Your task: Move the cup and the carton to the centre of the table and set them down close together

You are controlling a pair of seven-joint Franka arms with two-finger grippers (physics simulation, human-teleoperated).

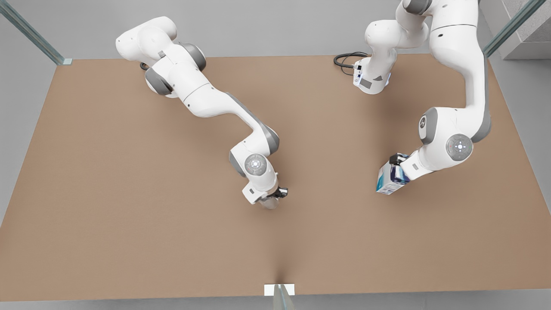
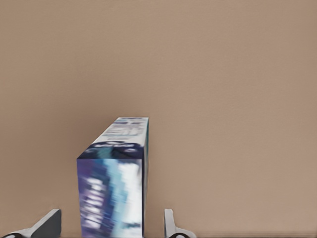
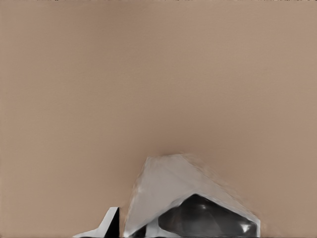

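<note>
Bearing blurred, unreadable print: the carton (image 2: pixel 115 183)

The carton's (image 2: pixel 115 183) printing is too blurred to read, and the left wrist view's edge cuts its base. The cup (image 1: pixel 270 201) sits mostly hidden under the right pincer (image 1: pixel 275 196).

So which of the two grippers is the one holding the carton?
The left gripper, on the arm at the front view's right, has the blue-and-white carton between its fingers. The right gripper, nearer the table's middle, is at the translucent cup.
</note>
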